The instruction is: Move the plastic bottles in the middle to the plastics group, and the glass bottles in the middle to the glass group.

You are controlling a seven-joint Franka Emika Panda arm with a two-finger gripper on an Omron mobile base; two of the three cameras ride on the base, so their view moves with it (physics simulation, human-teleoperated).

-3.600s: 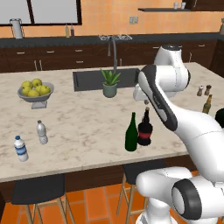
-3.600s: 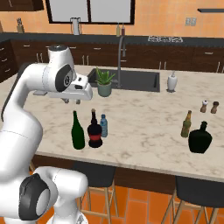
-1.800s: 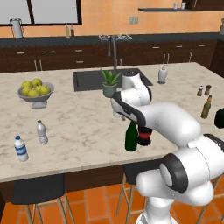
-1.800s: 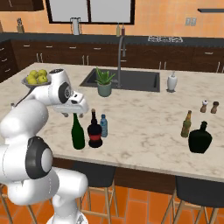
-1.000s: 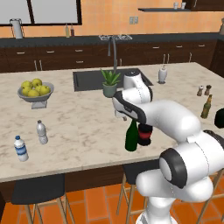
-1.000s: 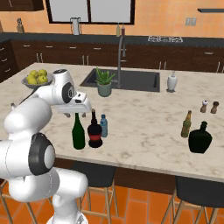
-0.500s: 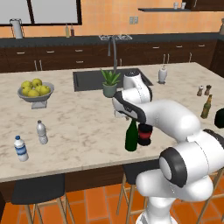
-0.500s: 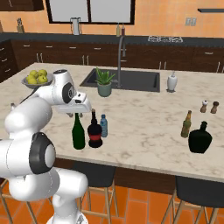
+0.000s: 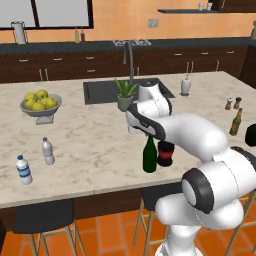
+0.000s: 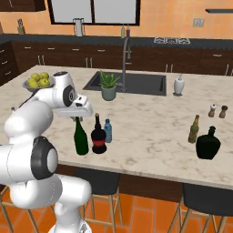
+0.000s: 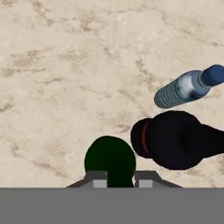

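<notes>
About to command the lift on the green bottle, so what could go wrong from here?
1. The claw is shut on just the narrow top of the green wine bottle; a tall bottle held that high may swing or slip.
2. The black red-labelled bottle stands right beside it, with the blue plastic bottle just behind; a tilted lift could topple either.

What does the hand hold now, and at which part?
The hand is shut on the green wine bottle, at the top of its neck.
</notes>
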